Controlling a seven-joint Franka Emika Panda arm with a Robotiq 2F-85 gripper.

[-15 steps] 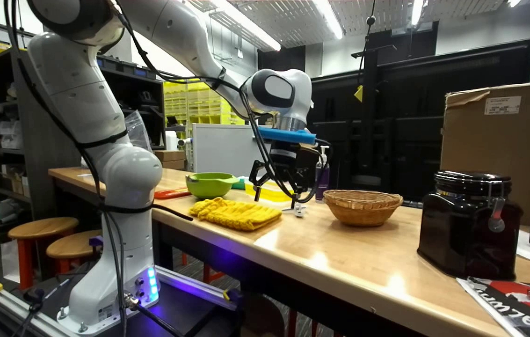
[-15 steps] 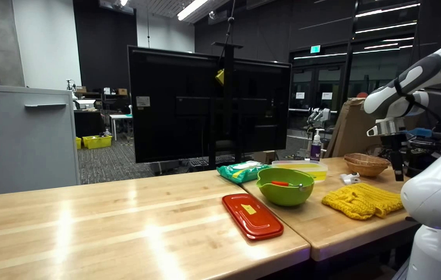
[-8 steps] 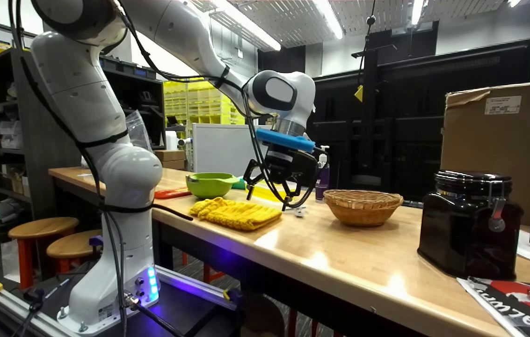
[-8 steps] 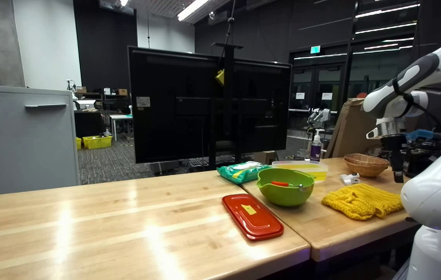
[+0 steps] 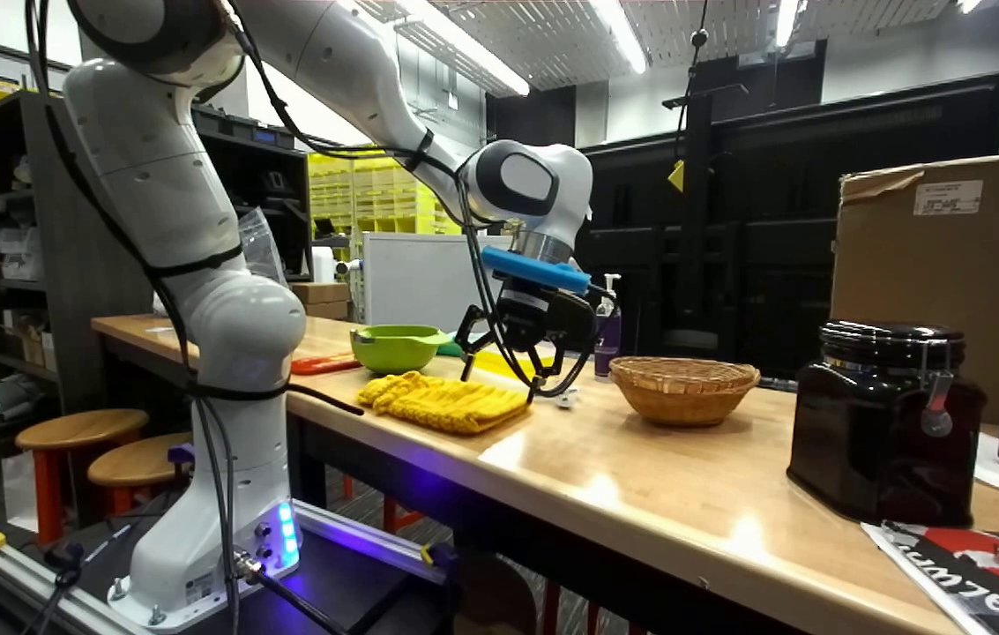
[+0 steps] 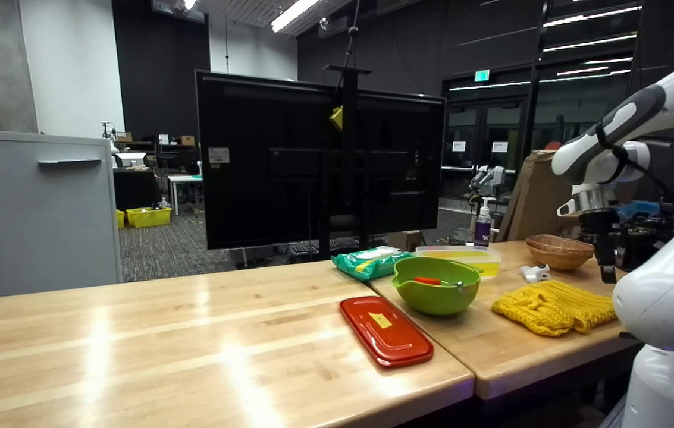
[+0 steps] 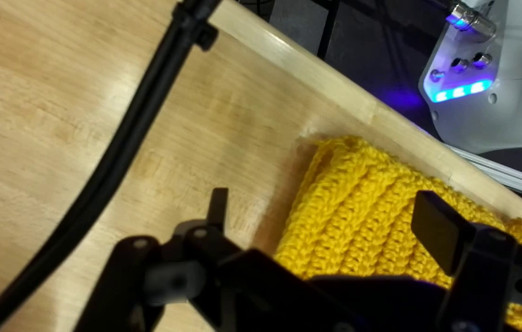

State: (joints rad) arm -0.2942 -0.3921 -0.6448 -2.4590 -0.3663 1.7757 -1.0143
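A folded yellow knitted cloth (image 5: 446, 406) lies near the table's front edge, seen in both exterior views. My gripper (image 5: 499, 381) hangs tilted over its end, jaws wide apart with nothing between them. In the wrist view the ribbed cloth (image 7: 357, 216) spreads below the gripper (image 7: 325, 214); one fingertip (image 7: 438, 228) stands over the knit, the other over bare wood beside it. Whether either touches the cloth I cannot tell. Just beyond the cloth sits a small white object (image 6: 535, 273). In that exterior view my gripper (image 6: 608, 274) shows side-on, its fingers overlapping.
A wicker basket (image 5: 684, 392) and black jar (image 5: 887, 423) stand on the table, with a cardboard box (image 5: 949, 247) behind. A green bowl (image 6: 435, 291), red lid (image 6: 387, 333), yellow container (image 6: 461, 258), wipes pack (image 6: 369, 261) and pump bottle (image 6: 482, 226) lie along the other side.
In an exterior view my gripper has shifted left and a little down, tilting more, from beside the yellow cloth to over its end. The jaws stay apart; the objects have not moved.
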